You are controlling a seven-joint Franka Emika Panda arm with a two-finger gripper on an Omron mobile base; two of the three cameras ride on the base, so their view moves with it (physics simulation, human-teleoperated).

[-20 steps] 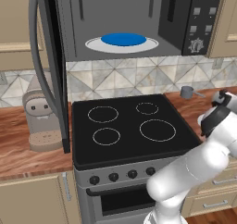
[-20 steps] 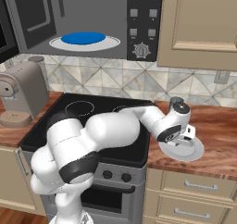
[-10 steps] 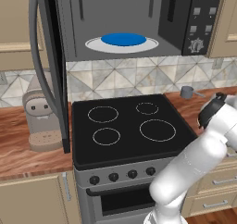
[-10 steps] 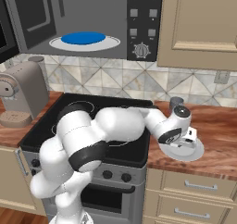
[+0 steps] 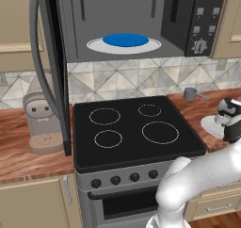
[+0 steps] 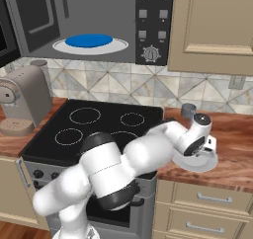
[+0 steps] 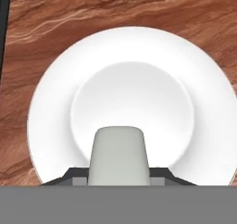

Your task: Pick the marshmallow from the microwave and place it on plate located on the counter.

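The plate (image 7: 55,102) lies on the reddish-brown counter (image 7: 115,10), right of the stovetop, and also shows as plate (image 5: 209,126) and plate (image 6: 211,162). My gripper (image 7: 118,174) hangs just above its near half, shut on the marshmallow (image 7: 119,153), a pale block between the two dark finger tips. From the base, the gripper (image 5: 230,128) and gripper (image 6: 199,151) sit right over the plate. The microwave (image 5: 141,20) stands open above the stove, its door (image 5: 49,67) swung out to the left.
Inside the oven a bright blue disc (image 5: 125,39) rests on the white turntable (image 5: 96,46). A black stovetop (image 5: 132,128) lies left of the plate, a small grey cup (image 5: 190,93) behind it, and a coffee machine (image 5: 41,123) on the left counter.
The arm's elbow has swung lower and toward the front. The hand has stayed over the plate, easing slightly down and to the right with the marshmallow in it.
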